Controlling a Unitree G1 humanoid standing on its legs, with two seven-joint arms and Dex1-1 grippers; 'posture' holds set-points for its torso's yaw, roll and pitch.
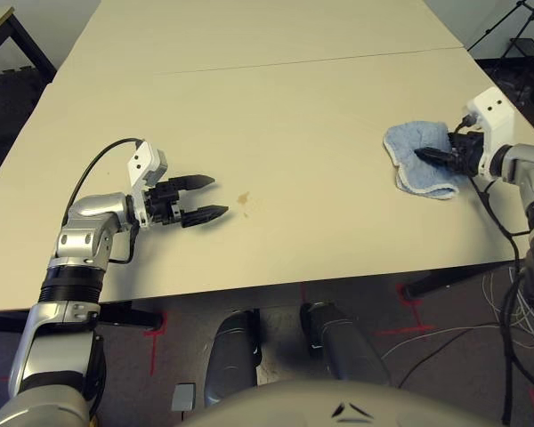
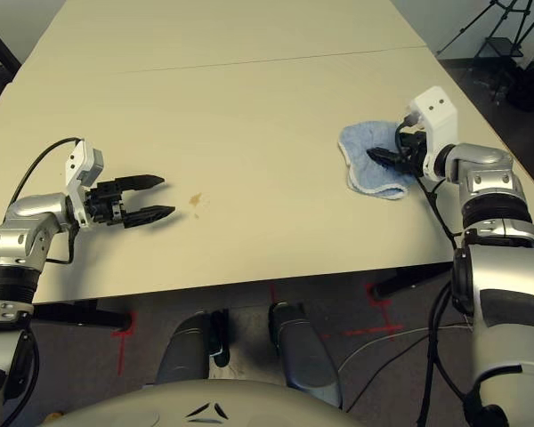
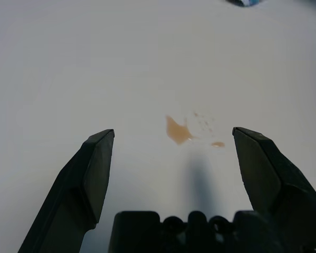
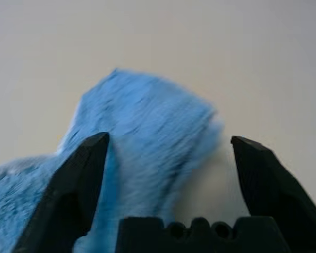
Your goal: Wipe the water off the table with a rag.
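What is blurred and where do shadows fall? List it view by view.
Right wrist view: the blue rag is soft and smeared between the open right claw. Left wrist view: the open left claw throws a faint shadow streak below the sharp amber water. Left eye view: the table is evenly lit, no glare.

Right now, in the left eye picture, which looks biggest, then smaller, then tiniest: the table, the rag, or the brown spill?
1. The table, by far the biggest.
2. The rag, a crumpled blue cloth.
3. The brown spill, just a tiny spot.
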